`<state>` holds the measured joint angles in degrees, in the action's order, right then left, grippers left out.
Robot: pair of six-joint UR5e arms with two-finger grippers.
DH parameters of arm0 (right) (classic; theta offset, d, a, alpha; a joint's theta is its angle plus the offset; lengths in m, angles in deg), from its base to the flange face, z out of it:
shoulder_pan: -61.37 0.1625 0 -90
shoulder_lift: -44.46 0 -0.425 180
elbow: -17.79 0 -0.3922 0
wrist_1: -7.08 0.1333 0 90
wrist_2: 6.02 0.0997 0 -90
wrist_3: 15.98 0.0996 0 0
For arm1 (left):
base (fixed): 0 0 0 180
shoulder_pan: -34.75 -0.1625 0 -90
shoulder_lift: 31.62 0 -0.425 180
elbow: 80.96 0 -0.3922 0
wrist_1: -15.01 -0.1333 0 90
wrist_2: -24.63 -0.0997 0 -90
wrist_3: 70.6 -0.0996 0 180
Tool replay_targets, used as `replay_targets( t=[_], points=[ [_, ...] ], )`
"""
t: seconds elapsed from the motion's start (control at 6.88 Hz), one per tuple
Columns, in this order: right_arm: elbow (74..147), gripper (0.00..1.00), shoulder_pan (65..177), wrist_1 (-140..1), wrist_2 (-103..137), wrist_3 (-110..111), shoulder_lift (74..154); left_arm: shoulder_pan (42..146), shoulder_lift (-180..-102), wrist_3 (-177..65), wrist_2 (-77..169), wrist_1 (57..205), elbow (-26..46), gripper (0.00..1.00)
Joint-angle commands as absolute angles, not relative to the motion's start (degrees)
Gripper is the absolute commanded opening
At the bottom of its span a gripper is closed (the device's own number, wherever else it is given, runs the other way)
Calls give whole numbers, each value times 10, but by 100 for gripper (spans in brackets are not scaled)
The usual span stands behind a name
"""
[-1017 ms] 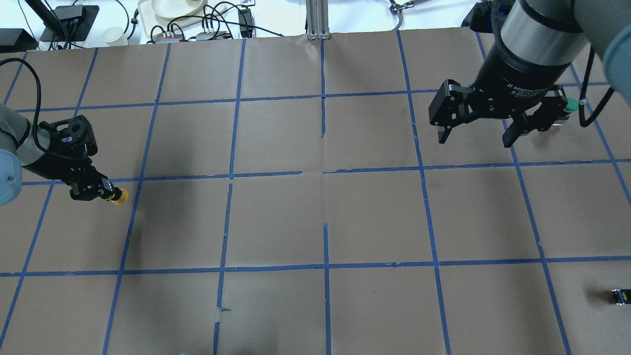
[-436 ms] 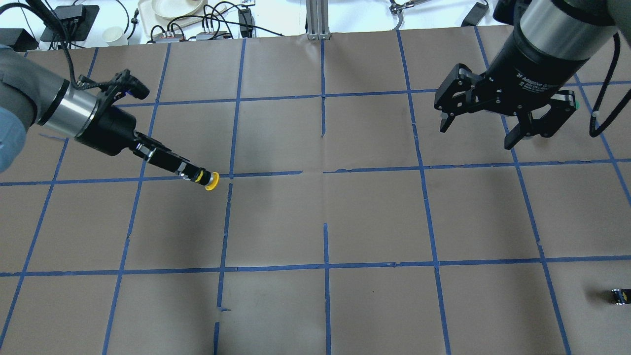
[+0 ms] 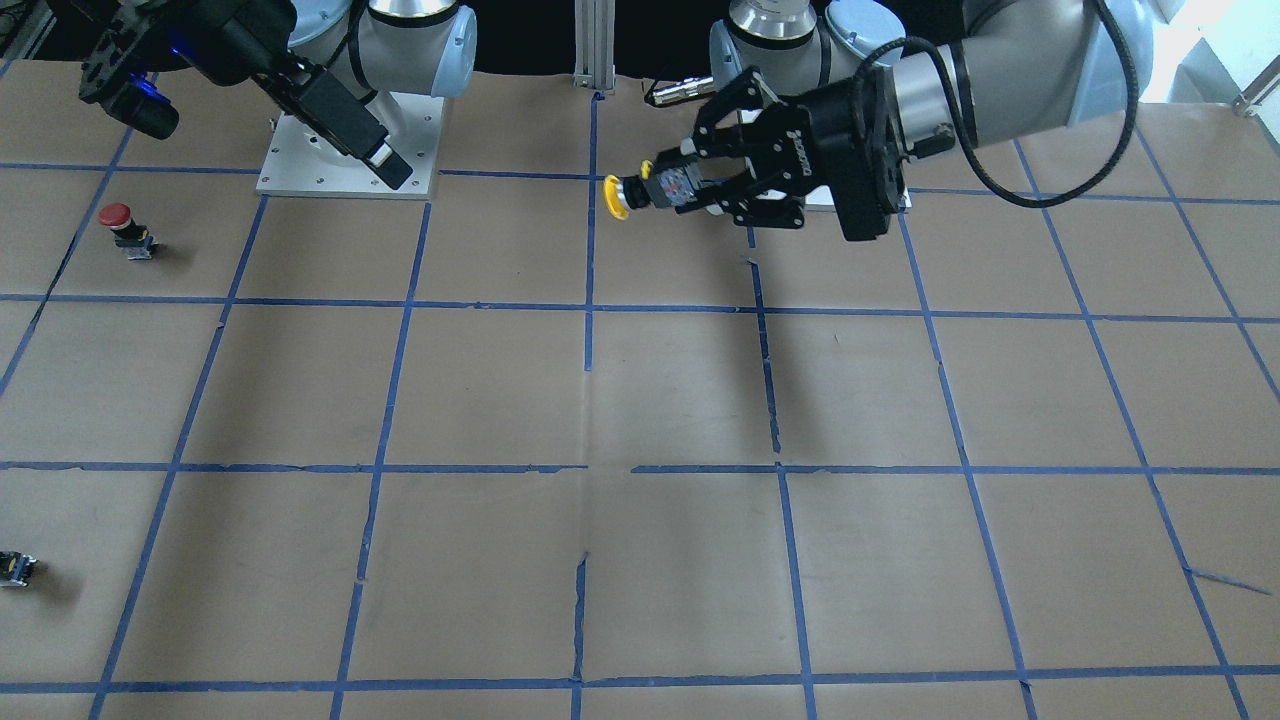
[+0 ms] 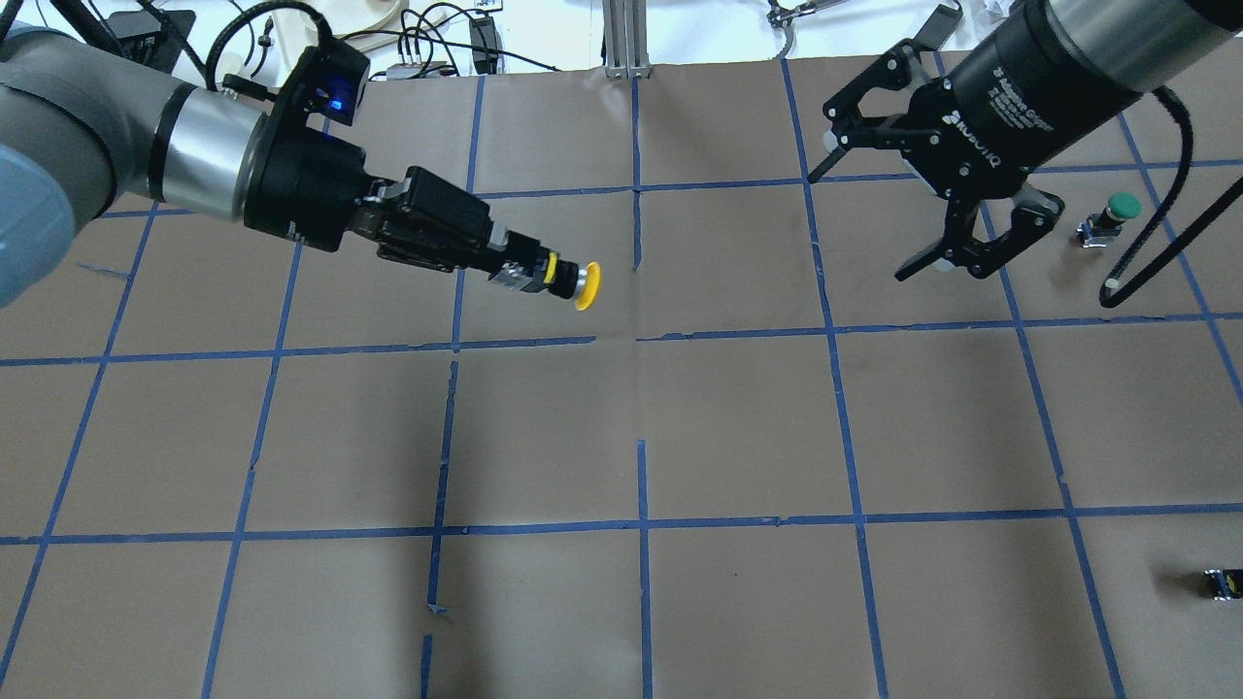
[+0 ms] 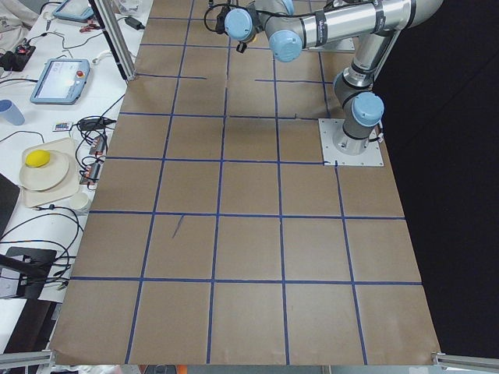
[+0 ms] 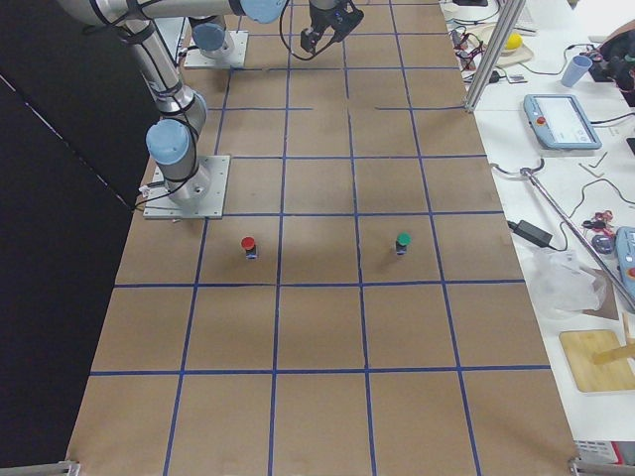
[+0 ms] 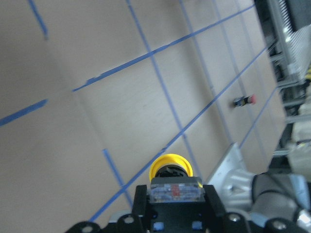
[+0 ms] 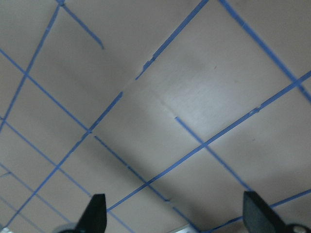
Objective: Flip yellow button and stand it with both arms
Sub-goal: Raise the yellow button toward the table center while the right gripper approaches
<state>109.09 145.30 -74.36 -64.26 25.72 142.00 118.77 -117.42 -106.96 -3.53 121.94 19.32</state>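
The yellow button (image 4: 586,286) is off the table and lies on its side in the air, with its yellow cap towards the table's middle. My left gripper (image 4: 524,272) is shut on its grey block. In the front view the button (image 3: 618,196) sticks out of the left gripper (image 3: 680,187). In the left wrist view the cap (image 7: 170,166) shows past the gripper (image 7: 176,200). My right gripper (image 4: 859,228) is open and empty above the far right squares, well apart from the button. It also shows in the front view (image 3: 390,170) and in its own wrist view (image 8: 177,213).
A green-capped button (image 4: 1112,216) stands on the table behind the right gripper. A red-capped button (image 3: 118,225) stands near the right arm's side. In the top view only its black-and-yellow base shows at the near right edge. Brown paper with a blue tape grid (image 4: 641,437) covers the table.
My left arm has carried the yellow button from the far left towards the table's middle and farther back. My right gripper has turned and shifted back and left, uncovering the green button.
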Motion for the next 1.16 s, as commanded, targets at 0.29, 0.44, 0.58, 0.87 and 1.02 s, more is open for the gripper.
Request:
replay_targets(
  t=[0.29, 0.44, 0.58, 0.87, 1.02],
  points=[
    [1089, 100, 1424, -742, -462, 386, 1424, 1229, -1155, -993, 135, 1226, 202, 2],
    [1089, 100, 1420, -740, -437, 420, 1430, 1229, -1155, -992, 155, 1226, 202, 2],
    [1091, 100, 1420, -740, -432, 449, 1435, 1229, -1156, -991, 162, 1226, 202, 2],
    [1092, 100, 1420, -739, -385, 519, 1433, 1229, -1156, -989, 155, 1227, 202, 2],
    [1094, 100, 1425, -735, -377, 520, 1433, 1229, -1158, -989, 153, 1226, 202, 2]
  ],
)
